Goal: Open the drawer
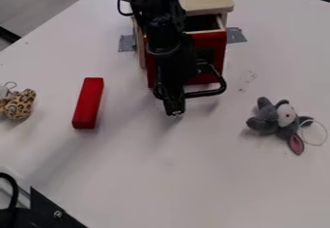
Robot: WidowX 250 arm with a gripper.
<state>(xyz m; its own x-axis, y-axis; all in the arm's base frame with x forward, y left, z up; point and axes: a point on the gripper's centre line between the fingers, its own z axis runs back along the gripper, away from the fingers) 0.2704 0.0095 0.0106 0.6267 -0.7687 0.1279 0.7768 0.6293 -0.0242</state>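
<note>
Partly open, the red-fronted drawer (pixel 216 46) faces the camera.
The black handle (pixel 209 93) runs crosswise; hand (pixel 172 108) open or closed, I cannot tell.

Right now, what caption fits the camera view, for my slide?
Black gripper at the handle of a partly open red drawer, a red block and grey plush toy nearby.
</note>
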